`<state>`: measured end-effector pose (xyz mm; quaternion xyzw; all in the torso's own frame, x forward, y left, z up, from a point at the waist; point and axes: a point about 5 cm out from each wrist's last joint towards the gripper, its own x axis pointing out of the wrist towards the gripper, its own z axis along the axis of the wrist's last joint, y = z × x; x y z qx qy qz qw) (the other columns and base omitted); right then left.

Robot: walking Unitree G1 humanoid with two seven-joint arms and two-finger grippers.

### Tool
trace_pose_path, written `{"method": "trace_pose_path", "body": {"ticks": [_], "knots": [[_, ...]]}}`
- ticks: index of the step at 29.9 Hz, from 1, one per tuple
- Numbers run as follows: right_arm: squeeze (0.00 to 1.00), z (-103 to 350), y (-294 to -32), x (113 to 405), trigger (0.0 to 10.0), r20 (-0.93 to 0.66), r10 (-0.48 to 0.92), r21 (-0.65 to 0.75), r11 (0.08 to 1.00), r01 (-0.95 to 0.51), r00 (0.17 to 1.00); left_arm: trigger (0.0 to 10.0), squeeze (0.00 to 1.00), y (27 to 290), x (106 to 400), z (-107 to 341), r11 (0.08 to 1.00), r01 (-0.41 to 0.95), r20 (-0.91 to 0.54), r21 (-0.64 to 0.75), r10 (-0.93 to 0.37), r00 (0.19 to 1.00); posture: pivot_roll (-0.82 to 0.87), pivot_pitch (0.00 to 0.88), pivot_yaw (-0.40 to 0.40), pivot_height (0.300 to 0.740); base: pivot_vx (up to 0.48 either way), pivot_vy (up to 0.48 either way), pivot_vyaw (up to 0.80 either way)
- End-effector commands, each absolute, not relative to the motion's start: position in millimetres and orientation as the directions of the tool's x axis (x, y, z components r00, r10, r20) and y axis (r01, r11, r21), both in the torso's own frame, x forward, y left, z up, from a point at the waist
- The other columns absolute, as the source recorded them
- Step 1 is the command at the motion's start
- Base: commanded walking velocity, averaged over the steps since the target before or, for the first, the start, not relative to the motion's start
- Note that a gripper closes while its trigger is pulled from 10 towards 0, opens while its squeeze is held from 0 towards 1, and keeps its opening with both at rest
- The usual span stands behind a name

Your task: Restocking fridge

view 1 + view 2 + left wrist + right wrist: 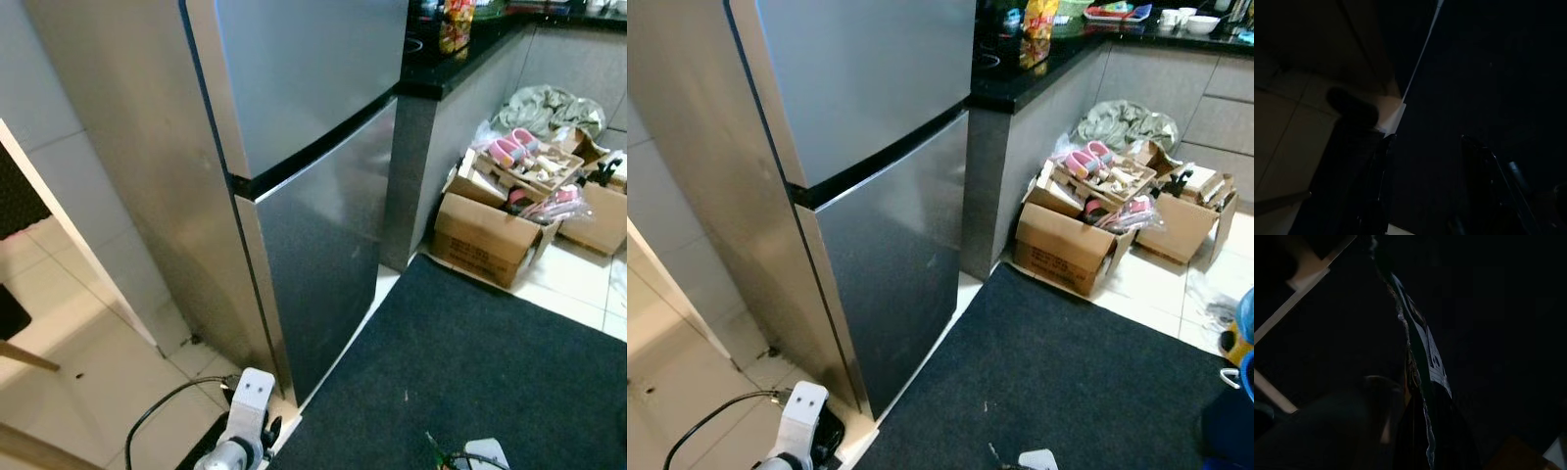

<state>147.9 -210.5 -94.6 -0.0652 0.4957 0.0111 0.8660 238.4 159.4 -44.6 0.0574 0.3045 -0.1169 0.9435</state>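
A tall stainless-steel fridge [313,196] stands before me with its upper and lower doors closed. My left arm [240,431] hangs low by the fridge's bottom corner. In the dark left wrist view, my left gripper [1425,142] is open over the dark mat with nothing between its fingers. My right wrist [482,455] shows at the bottom edge above the mat. In the right wrist view, my right gripper [1405,387] is shut on a thin dark green packet [1432,357] with a white label, held edge-on.
A black mat [470,372] covers the floor right of the fridge. Open cardboard boxes [485,240] full of items sit against the grey counter [460,64]. A black cable [162,406] arcs from my left arm above the tiles at the left. A white panel [69,235] juts in there.
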Motion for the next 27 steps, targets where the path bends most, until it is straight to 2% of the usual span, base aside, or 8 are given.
{"method": "trace_pose_path", "body": {"ticks": [1,11,27], "knots": [[0.0,-94,-206,152,10.0,-0.849,-0.038,-0.1,0.991,-0.091,0.528,10.0,0.0,163,240,-44,0.966,0.254,-0.588,0.04,-0.183,0.788,-0.08,0.044,0.063,0.74,0.439,0.0,0.0],[0.0,-94,-208,149,10.0,-0.849,-0.046,-0.103,0.992,-0.079,0.527,10.0,0.0,162,240,-43,0.961,0.274,-0.586,0.039,-0.2,0.785,-0.08,0.037,0.073,0.74,0.423,0.0,0.0],[0.0,-96,-212,140,10.0,-0.853,-0.056,-0.107,0.992,-0.068,0.519,10.0,0.0,156,249,-35,0.945,0.32,-0.549,0.063,-0.235,0.802,-0.09,0.031,0.081,0.74,0.0,0.0,0.0]]}}
